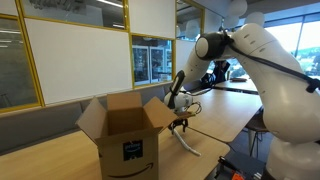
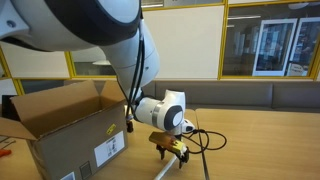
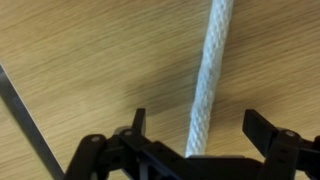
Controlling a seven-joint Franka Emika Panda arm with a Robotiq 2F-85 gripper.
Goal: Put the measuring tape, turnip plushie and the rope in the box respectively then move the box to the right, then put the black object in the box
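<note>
My claw (image 3: 197,122) hangs just above the table (image 3: 90,60) with its jaws spread wide and nothing in them. In the wrist view the rope (image 3: 212,70) runs straight up between my two fingertips (image 3: 138,116), a little nearer the right-hand one and touching neither. The rope lies flat on the wood just beside the box (image 1: 127,140), which stands with its flaps open in both exterior views. I see no measuring tape or turnip plushie on the table, and I cannot see inside the box. So I judge I am on the rope, the third item to go in, with the box shift and the black object yet to come. The next move, as I reckon it, is to drop the last bit until my tips bracket the cord at table level, then close on it and lift high enough for the trailing ends to clear the near flap. The rope is limp and long, so it will sag on both sides of my grip. I should carry it well over the opening before I let go, or an end may drape over a flap.
</note>
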